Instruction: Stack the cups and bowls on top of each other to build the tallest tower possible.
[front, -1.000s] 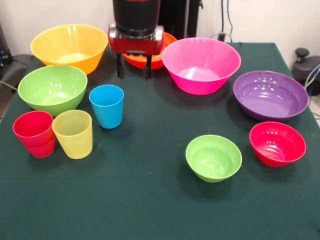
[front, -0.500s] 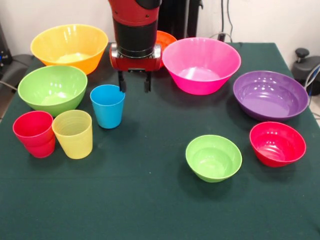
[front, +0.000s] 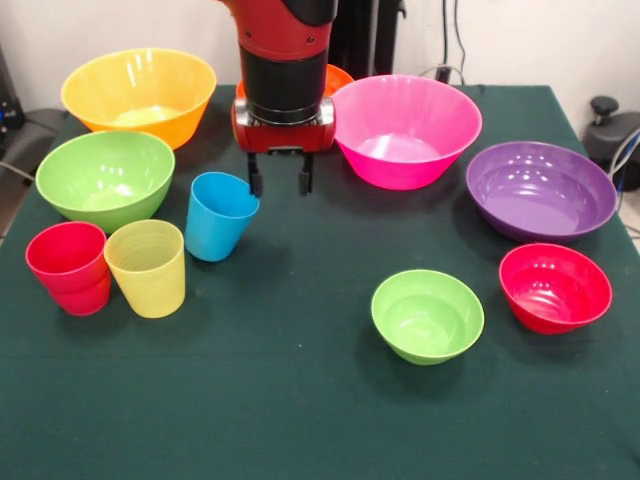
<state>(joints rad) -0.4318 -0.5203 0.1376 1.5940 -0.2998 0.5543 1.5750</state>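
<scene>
My gripper hangs open just right of the blue cup. One finger touches the cup's right rim, and the cup leans over, its top tipped toward the gripper. The red cup and pale yellow cup stand upright side by side at the left. Bowls lie singly around the table: yellow, large green, pink, purple, small lime-green and small red. The orange bowl is mostly hidden behind the arm. No tower is in view.
The dark green table cloth ends at the right edge near the purple bowl. Black equipment sits off the table at the right.
The arm has come down toward the blue cup. The cup stood upright before and now leans, pushed at its rim by one finger.
</scene>
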